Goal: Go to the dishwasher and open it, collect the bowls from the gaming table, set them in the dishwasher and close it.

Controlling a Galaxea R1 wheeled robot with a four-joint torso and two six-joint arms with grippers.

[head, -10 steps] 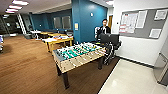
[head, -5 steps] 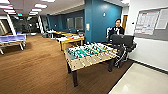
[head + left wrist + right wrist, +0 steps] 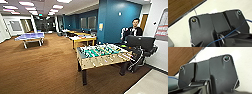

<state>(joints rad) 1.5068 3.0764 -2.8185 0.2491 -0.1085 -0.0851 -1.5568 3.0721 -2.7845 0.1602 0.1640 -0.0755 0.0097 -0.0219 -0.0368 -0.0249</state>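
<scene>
Driving phase, judged: heading for bowl pickup at gaming desk [image 3: 103, 56]. Desk stands at 1 o'clock, near, on brown carpet [image 3: 42, 67]. Bowls not discernible on green field. Person [image 3: 134, 30] standing behind desk, 2 o'clock. Pincer state, both arms: cannot tell. Next move calls for closing in square to desk edge, then spotting bowls.

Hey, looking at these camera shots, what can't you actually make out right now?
- Bowls on the gaming table: head view too blurred to tell any from the rods and figures.
- Writing on the wall board: blurred and cut off by the picture's right edge.
- Lower body of the person: hidden behind the black rig.
- Far end of the room: too small and dim.
</scene>
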